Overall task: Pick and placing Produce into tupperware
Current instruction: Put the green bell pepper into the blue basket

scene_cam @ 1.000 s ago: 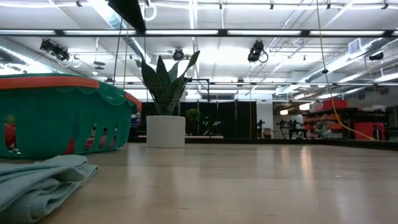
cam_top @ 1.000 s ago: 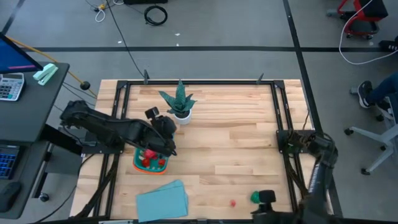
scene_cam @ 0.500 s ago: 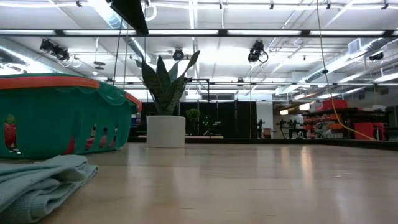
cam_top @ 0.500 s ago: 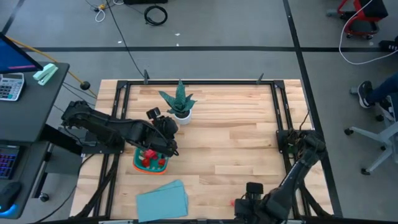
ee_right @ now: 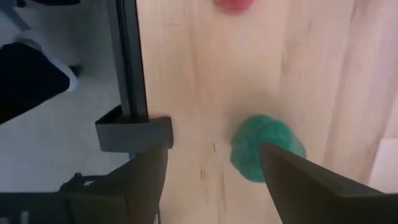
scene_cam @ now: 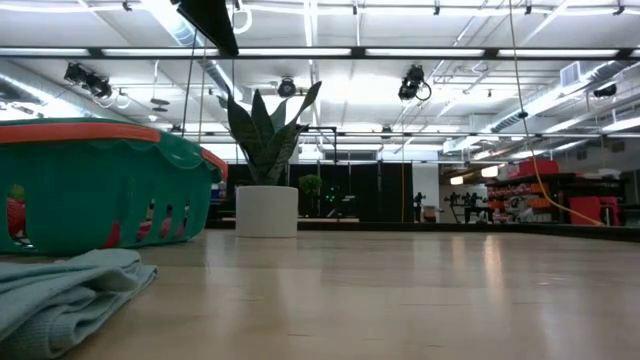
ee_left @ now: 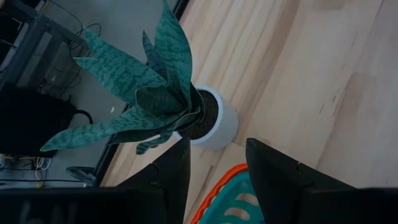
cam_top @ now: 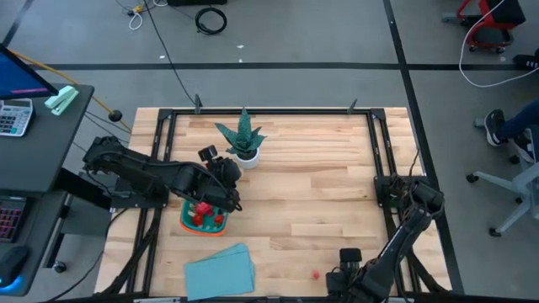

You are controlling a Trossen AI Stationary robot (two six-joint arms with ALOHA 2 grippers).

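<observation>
The right hand (ee_right: 211, 180), fingers apart and holding nothing, hovers over a green toy (ee_right: 264, 148) near the table's (cam_top: 337, 202) front edge, a red toy (cam_top: 315, 273) just beside. The left hand (ee_left: 214, 168), fingers apart, hangs over the teal container (cam_top: 202, 220) beside the potted plant (cam_top: 242, 139).

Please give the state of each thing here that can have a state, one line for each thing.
Tupperware: lidless, red produce pieces inside.
Green produce piece: on the table, not gripped, lying before the right end effector.
Small red produce piece: loose on the table.
Left end effector: fingers apart, empty, over the tupperware rim.
Right end effector: open, empty.
Potted plant: upright.
Light-blue cloth: lying on the table.
</observation>
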